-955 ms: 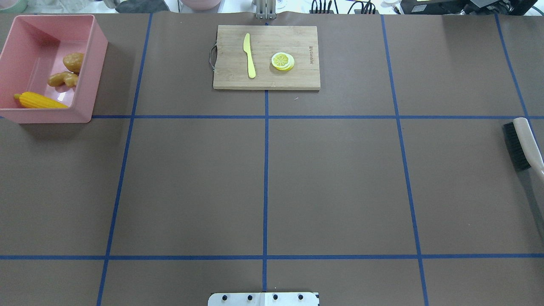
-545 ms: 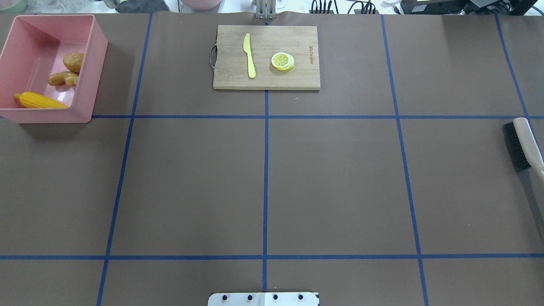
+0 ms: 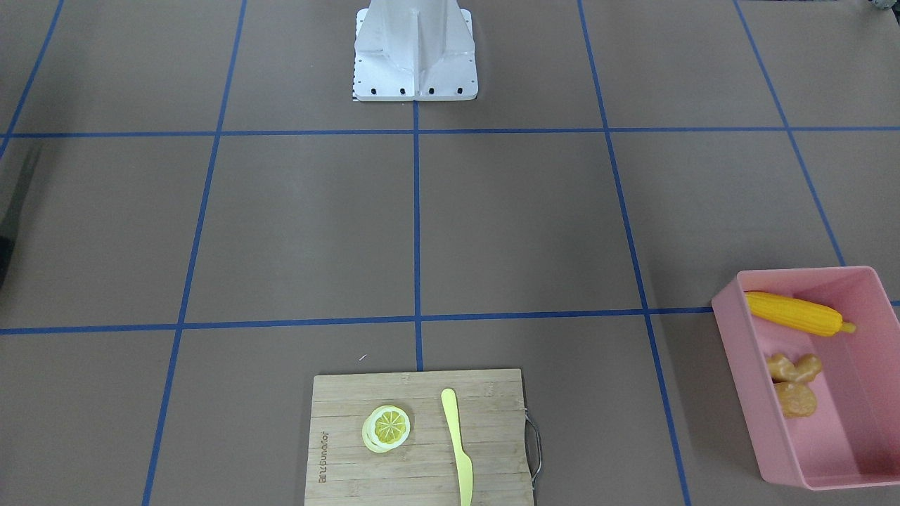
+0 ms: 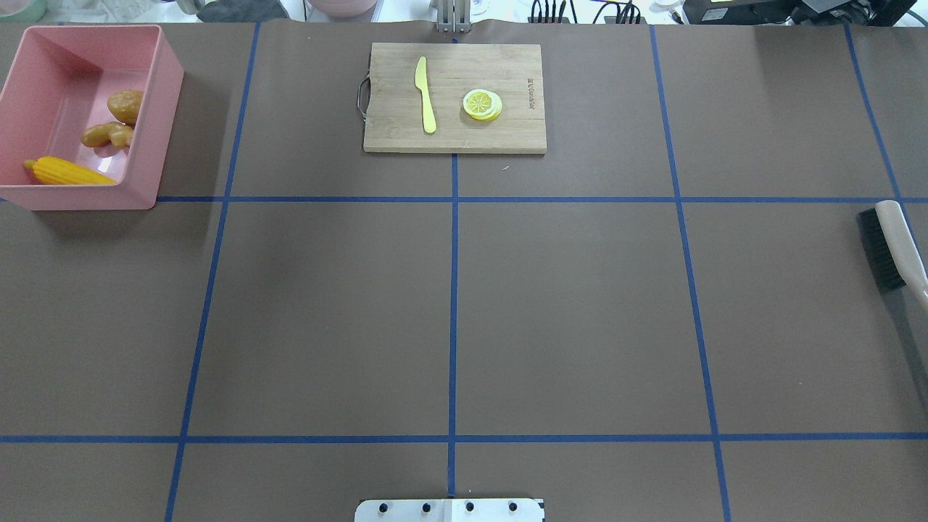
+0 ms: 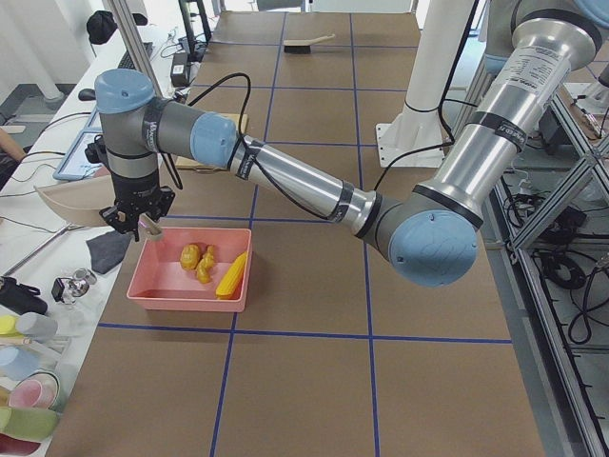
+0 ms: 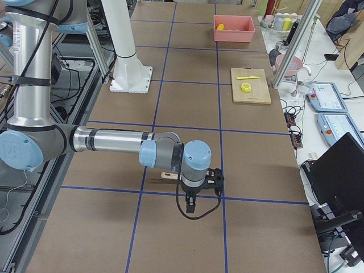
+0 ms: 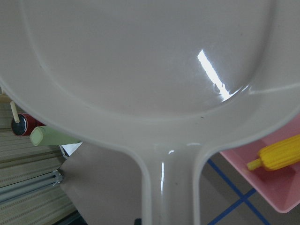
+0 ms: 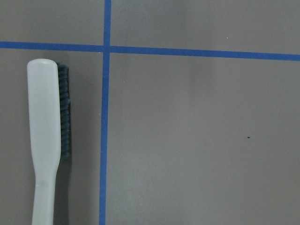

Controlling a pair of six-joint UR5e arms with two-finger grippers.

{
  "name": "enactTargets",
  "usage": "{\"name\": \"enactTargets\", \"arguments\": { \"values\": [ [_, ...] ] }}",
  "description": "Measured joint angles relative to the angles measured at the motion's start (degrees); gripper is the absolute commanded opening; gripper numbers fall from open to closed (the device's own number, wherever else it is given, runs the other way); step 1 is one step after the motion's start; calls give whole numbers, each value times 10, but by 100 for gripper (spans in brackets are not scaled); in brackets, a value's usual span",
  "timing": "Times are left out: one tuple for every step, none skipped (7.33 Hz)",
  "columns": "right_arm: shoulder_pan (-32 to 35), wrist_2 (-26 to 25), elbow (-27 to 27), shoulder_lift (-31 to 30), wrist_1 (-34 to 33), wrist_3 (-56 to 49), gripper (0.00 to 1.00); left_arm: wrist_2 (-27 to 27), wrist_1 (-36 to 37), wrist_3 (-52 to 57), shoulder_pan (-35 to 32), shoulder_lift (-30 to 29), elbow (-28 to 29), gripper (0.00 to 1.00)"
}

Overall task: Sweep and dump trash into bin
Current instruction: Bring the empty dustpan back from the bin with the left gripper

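Item one: the bin (image 4: 164, 123), a pink tub at the far corner of the table (image 4: 565, 312) on the robot's left. In it we count the trash: a corn cob (image 4: 69, 172) along the near wall, a ginger root (image 4: 107, 135) in the middle and a potato (image 4: 125, 106) just beyond it.

Item two: a cutting board (image 4: 500, 134) at the far edge, bearing a knife (image 4: 425, 94) and a lemon slice (image 4: 482, 104), set apart.

Item three: a brush (image 4: 888, 246) lying at the table's right edge.

Item four: a dustpan (image 7: 140, 70), bare inside, past the bin's outer end.

The left gripper (image 5: 136, 217) is at the dustpan's handle; the right gripper (image 6: 193, 199) hangs by the brush. We cannot tell whether either is spread or pressed together.
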Motion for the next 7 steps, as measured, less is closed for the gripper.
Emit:
{"name": "enactTargets", "arguments": {
  "values": [
    [0,0,0,0,0,0,100,-36,17,-27,6,6,-35,0],
    [0,-1,0,0,0,0,100,-53,33,-47,22,16,-78,0],
    [0,-1,-1,-1,-1,0,100,-60,62,-59,54,23,-128,0],
    [0,-1,-1,-2,-1,0,100,-63,91,-63,89,25,-167,0],
    [0,-1,-3,-3,-1,0,100,-64,106,-64,126,26,-192,0],
    [0,-2,-5,-3,-1,0,100,-64,110,-63,163,24,-205,0],
    [0,-1,-7,-4,-1,0,100,-64,108,-58,202,22,-212,0]
  ]
}}
